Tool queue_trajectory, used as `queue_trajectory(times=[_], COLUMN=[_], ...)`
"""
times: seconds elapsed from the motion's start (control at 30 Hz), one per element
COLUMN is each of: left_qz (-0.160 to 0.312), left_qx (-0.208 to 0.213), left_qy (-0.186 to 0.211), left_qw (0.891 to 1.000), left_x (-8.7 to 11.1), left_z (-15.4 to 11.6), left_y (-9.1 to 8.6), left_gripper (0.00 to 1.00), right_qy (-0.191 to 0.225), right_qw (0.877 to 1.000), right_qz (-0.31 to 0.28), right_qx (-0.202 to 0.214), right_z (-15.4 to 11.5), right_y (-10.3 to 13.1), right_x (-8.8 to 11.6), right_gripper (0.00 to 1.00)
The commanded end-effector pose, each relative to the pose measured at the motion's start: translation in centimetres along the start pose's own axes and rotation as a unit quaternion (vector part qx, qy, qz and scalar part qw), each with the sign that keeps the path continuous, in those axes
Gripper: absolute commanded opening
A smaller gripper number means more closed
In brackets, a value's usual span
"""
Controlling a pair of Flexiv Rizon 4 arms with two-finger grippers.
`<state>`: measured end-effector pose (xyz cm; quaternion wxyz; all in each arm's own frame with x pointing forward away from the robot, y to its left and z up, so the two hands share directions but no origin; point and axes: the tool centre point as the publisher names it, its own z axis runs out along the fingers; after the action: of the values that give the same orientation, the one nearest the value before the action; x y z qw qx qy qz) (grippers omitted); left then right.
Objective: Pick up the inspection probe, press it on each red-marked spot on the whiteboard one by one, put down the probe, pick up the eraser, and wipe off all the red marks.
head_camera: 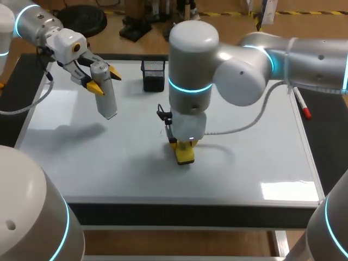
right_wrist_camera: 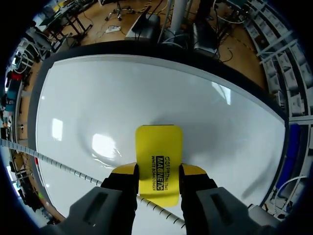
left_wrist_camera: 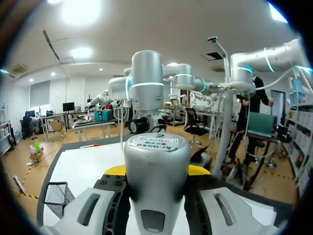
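Observation:
The grey cylindrical inspection probe [head_camera: 106, 99] hangs above the whiteboard's [head_camera: 244, 157] far left part, held in my left gripper [head_camera: 104, 80], which is shut on its upper end. In the left wrist view the probe [left_wrist_camera: 156, 200] fills the gap between the yellow-tipped fingers of the left gripper [left_wrist_camera: 157, 170]. My right arm reaches in to the board's middle. Its gripper [head_camera: 185, 145] is shut on the yellow eraser [head_camera: 185, 155], which hangs just above the board. From the right wrist the eraser [right_wrist_camera: 159, 156] sticks out ahead of the right gripper [right_wrist_camera: 159, 171]. No red marks show on the whiteboard [right_wrist_camera: 122, 98].
A black mesh pen holder [head_camera: 154, 75] stands at the board's far edge, just right of the probe. A red-capped marker [head_camera: 302, 104] lies along the board's right rim. The right arm's big elbow covers the board's far middle. A ribbed cable [right_wrist_camera: 58, 164] runs beside the right gripper.

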<state>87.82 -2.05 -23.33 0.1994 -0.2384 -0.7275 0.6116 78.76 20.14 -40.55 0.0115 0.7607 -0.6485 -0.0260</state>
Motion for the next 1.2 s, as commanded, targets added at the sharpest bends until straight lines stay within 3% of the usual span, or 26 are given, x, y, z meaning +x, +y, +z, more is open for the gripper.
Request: queue_trajectory(times=[0.03,0.4,0.83,1.2], left_qz=[0.0,0.0,0.0,0.0], left_qx=[-0.001,-0.001,-0.001,-0.001], left_qy=[0.0,0.0,0.0,0.0], left_qw=[1.0,1.0,1.0,1.0], left_x=[0.1,0.1,0.1,0.1], left_z=[0.0,0.0,0.0,0.0], left_y=[-0.2,-0.2,-0.2,-0.2], left_gripper=[0.0,0.0,0.0,0.0], right_qy=[0.007,0.005,0.01,0.022], right_qw=[1.0,1.0,1.0,1.0], right_qz=[-0.002,-0.012,-0.013,0.014], right_qx=[0.0,0.009,0.006,0.001], right_z=[0.3,0.9,2.0,2.3], right_y=[-0.4,-0.5,-0.9,-0.6], right_x=[-0.8,-1.9,-1.6,1.0], right_gripper=[0.0,0.0,0.0,0.0])
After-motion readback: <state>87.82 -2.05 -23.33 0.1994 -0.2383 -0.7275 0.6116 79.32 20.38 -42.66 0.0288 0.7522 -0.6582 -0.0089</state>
